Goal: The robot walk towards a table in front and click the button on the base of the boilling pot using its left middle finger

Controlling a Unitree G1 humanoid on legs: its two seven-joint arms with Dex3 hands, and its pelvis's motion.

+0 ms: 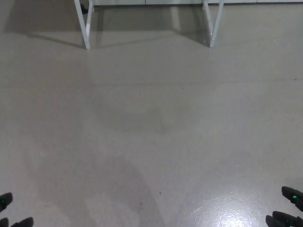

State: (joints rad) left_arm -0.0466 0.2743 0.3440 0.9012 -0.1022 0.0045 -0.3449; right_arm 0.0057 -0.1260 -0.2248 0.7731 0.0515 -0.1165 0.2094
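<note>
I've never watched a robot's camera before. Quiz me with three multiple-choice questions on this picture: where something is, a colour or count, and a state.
1. Where do the white table legs stand?
A. top edge
B. bottom edge
C. centre

2. How many table legs show?
A. one
B. two
C. four

3. Is the boiling pot visible?
A. yes, on the floor
B. yes, in a hand
C. no

Answers: 1 A, both legs stand at the top of the view. 2 B, one left, one right. 3 C, only grey floor, with fingertips of the left hand and right hand at the bottom corners.

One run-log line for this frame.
phase: approach | floor ahead | white table legs at top | pot, button: not in view | left hand, right hand: fingertips only at bottom corners
</note>
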